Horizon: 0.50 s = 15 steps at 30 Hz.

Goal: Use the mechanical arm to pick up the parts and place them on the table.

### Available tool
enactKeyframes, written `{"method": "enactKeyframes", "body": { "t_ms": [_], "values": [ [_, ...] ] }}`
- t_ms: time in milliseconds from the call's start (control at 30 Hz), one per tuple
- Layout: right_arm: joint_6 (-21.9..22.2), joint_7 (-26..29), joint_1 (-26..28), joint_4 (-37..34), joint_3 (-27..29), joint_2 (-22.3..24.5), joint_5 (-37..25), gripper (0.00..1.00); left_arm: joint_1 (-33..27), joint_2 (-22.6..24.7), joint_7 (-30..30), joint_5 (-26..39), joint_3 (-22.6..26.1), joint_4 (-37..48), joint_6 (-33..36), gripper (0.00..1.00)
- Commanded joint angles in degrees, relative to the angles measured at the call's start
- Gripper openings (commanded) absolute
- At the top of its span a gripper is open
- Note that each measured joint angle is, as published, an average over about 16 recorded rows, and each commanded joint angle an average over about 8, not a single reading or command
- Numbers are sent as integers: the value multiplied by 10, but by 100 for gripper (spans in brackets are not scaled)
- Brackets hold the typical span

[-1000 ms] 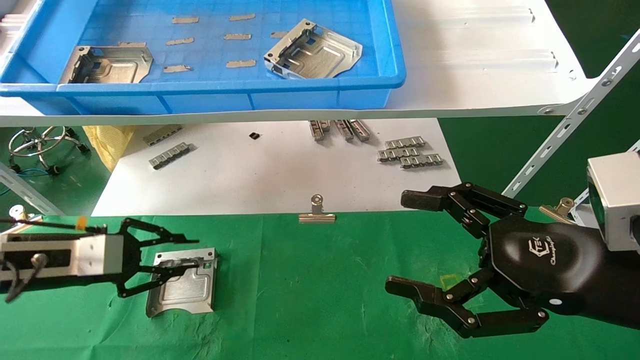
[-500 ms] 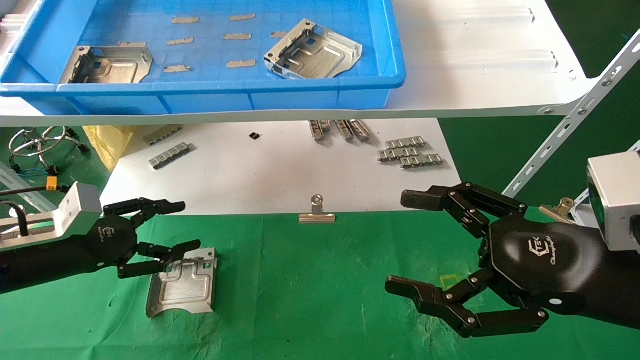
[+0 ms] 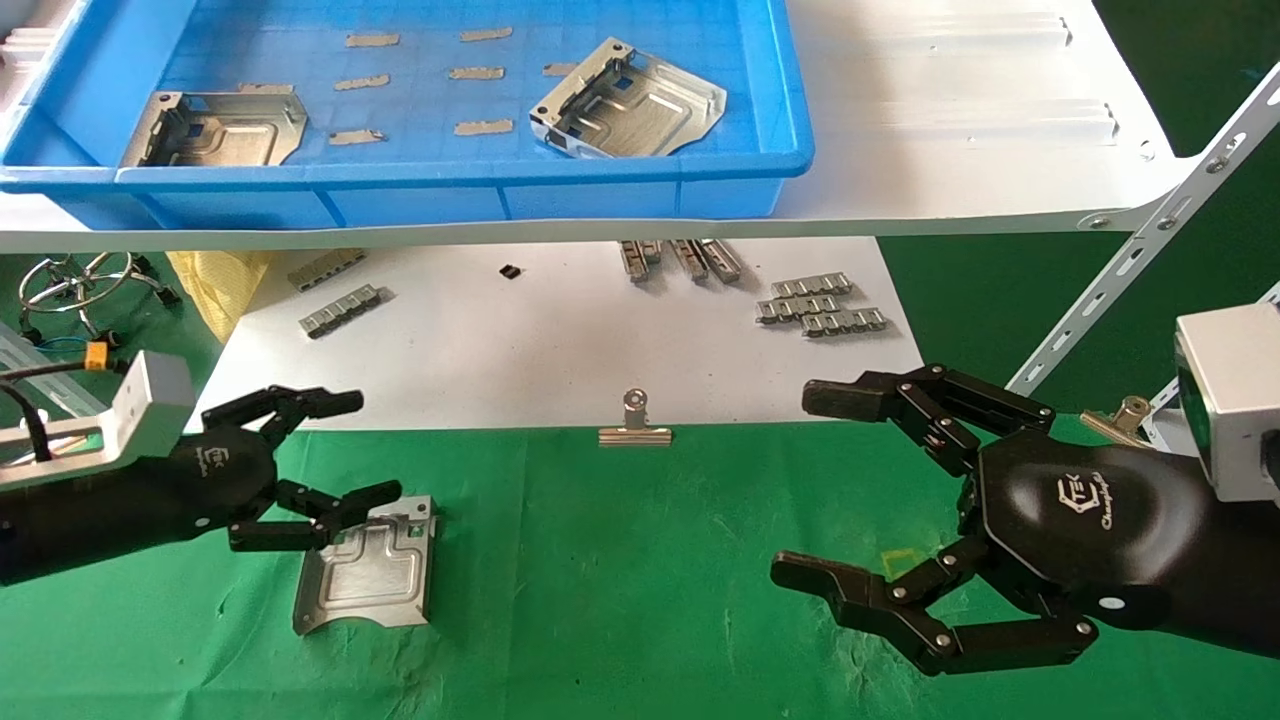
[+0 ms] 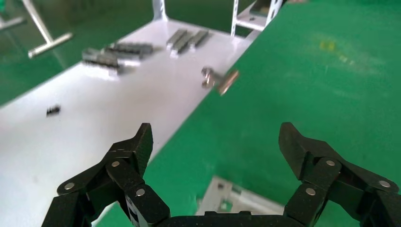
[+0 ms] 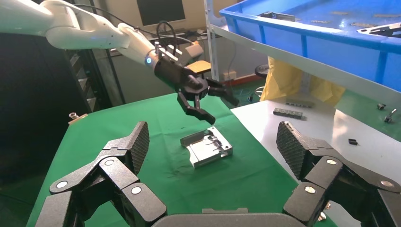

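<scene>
One silver part (image 3: 365, 565) lies flat on the green table (image 3: 640, 560) at the left. My left gripper (image 3: 365, 448) hovers just above its far-left corner, open and empty, with its lower finger over the part's edge. In the left wrist view the gripper (image 4: 216, 137) is spread wide and the part (image 4: 241, 203) shows below the palm. Two more parts (image 3: 215, 128) (image 3: 625, 100) lie in the blue tray (image 3: 450, 175). My right gripper (image 3: 810, 487) is open and empty over the cloth at the right. Its wrist view shows the part (image 5: 206, 146) under the left gripper (image 5: 203, 101).
The tray stands on a white shelf board (image 3: 950, 120) above the table's far edge. Below it a white board (image 3: 550, 340) carries grey ribbed strips (image 3: 820, 305). A silver binder clip (image 3: 633, 425) sits at the cloth's far edge. A shelf brace (image 3: 1150, 240) slants at the right.
My left gripper has turned its wrist, with the fingers clear of the part, and risen slightly. The part stays lying on the cloth. The right arm has not moved.
</scene>
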Motion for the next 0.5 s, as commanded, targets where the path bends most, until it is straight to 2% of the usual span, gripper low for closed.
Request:
{"method": "enactKeyframes", "body": {
  "t_ms": [33, 500],
  "values": [
    [0, 0, 0, 0, 0, 0, 0, 100, 8, -4, -14, -3, -8, -22, -2, 100],
    [0, 0, 0, 0, 0, 0, 0, 100, 72, -35, -118, -29, -70, -190, -16, 100]
  ]
}}
